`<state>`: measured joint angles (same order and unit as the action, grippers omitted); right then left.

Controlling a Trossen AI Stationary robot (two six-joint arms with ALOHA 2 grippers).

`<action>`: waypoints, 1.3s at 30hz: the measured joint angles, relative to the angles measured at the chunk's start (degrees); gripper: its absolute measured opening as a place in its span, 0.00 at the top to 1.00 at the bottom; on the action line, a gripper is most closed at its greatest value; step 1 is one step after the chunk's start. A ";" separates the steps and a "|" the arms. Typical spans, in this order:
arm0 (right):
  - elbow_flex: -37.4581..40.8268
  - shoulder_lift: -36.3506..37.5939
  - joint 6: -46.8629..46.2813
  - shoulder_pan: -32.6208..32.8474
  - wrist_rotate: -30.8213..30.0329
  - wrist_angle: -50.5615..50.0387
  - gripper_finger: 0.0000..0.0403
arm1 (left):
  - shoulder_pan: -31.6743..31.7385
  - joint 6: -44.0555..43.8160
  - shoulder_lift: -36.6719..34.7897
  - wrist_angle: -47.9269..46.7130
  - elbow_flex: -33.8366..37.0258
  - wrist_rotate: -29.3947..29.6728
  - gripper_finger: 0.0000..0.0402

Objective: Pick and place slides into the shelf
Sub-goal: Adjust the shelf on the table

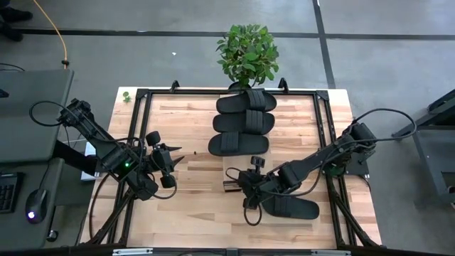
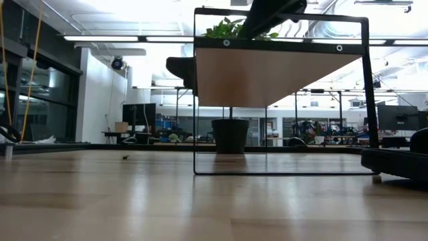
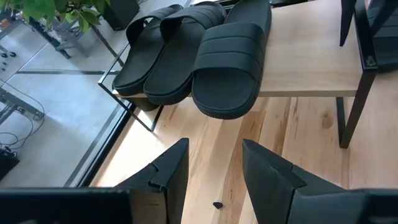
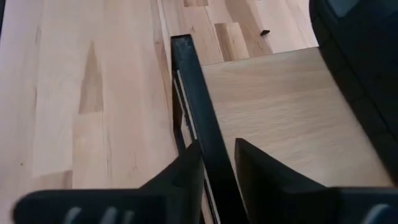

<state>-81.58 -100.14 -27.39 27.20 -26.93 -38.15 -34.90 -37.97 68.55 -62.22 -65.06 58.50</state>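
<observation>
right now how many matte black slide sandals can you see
4. Three matte black slide sandals lie side by side on the pale wood shelf. The fourth lies lower down, under the right arm, partly hidden.

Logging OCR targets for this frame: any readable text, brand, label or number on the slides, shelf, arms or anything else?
None readable in any view.
slides: plain matte black straps, no logo or print visible.
shelf: bare light wood with a dark metal edge, no label.
left gripper and right gripper: dark fingers, no markings visible.
keyboard at the left edge of the high view: key legends too small to read.
</observation>
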 joint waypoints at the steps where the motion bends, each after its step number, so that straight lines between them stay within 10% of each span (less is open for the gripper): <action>1: 0.00 0.00 0.20 -0.10 0.16 0.01 0.83 | 0.00 0.01 0.00 0.00 0.00 -0.02 0.67; 26: 0.00 -0.13 3.02 -2.35 5.19 4.34 0.94 | -0.02 0.02 0.00 0.00 0.00 -0.02 0.67; 39: 0.00 0.04 4.77 -2.86 6.23 4.76 0.67 | 0.00 0.02 0.00 0.00 0.00 0.00 0.67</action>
<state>-81.58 -100.09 -22.62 24.34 -20.70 -33.39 -34.90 -37.95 68.55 -62.22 -65.06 58.50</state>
